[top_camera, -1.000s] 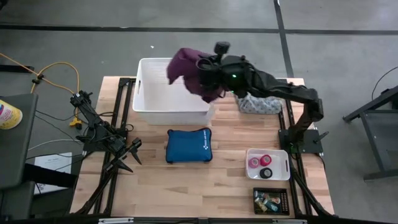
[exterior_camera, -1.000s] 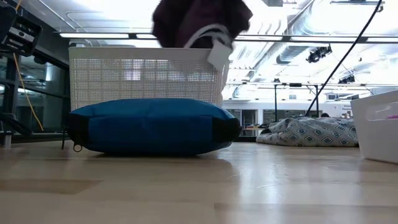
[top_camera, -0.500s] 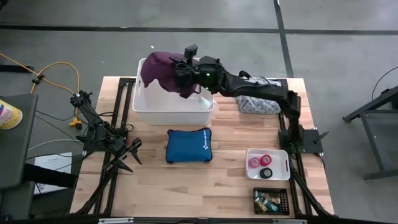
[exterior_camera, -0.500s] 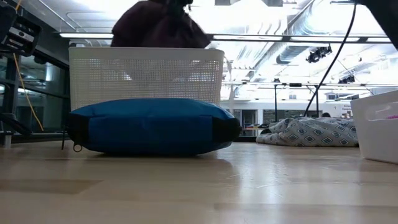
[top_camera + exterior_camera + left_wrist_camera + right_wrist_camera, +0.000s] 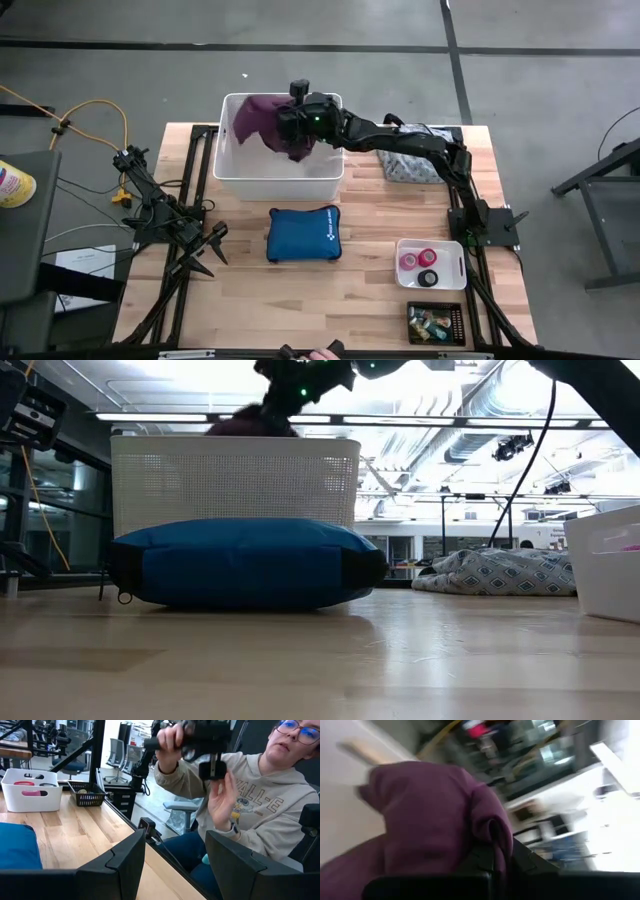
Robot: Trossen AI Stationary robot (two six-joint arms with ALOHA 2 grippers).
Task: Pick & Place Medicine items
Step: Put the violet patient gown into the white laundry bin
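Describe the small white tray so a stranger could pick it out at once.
On the wooden table, look toward the right arm's base, past the blue zip pouch. The small white tray sits there holding a pink roll and a black roll. Unlike the dark basket beside it, it is white and solid-walled.

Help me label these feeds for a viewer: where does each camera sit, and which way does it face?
High: overhead, looking down; both arms, right gripper over white bin.
Low: table height, level; blue pouch, bin.
Left wrist: past open left gripper at a person.
Right wrist: on purple cloth it holds.
High and low share the pouch.
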